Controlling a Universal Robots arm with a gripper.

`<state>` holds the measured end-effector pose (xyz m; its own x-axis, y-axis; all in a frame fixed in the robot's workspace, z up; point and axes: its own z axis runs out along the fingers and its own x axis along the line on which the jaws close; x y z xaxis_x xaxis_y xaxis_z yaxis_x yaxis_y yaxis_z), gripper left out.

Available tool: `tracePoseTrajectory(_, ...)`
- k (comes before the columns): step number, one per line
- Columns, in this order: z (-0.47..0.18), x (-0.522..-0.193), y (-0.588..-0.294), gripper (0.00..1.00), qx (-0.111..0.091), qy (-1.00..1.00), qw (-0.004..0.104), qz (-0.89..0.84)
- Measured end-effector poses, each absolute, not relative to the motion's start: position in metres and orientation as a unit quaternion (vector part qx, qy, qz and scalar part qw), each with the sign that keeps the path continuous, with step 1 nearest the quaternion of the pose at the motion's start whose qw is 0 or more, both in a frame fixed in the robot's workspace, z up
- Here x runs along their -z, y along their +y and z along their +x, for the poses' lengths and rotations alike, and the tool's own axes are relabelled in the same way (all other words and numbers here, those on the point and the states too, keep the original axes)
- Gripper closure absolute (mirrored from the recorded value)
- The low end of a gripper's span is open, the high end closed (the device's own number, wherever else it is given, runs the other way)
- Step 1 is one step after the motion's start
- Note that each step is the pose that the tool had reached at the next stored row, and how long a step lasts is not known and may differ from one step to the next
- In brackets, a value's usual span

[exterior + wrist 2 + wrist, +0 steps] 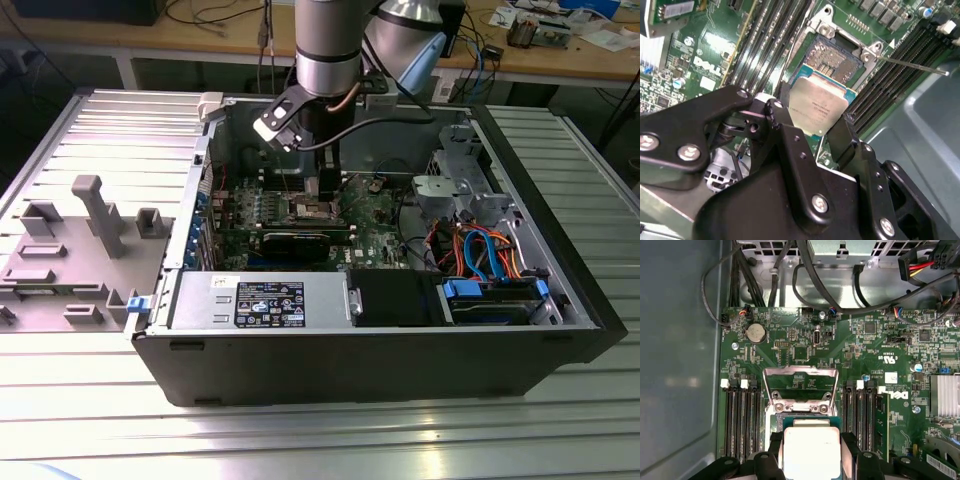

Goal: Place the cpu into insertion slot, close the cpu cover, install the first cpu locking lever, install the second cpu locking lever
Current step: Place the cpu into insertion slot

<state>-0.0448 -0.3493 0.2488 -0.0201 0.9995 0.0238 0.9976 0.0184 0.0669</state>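
Step in hand: cpu placement. The gripper (814, 114) is clamped on the cpu (817, 106) by two opposite edges, over the near edge of the insertion slot (832, 59). That spot is mid-frame in the exterior view, inside the open case (400, 370). The cpu is probably not seated, though contact is hard to judge. The cpu cover (799, 371) stands raised at one edge of the slot. Seating calls for the chip square to the slot, level, with a straight drop.

even bright light, soft shadows, glare on the cpu (811, 452)
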Motion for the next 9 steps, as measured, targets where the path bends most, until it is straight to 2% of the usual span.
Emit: tracePoseTrajectory(9,-0.0448,-0.2487,-0.3493,0.46,-0.033,0.713,0.015,0.700)
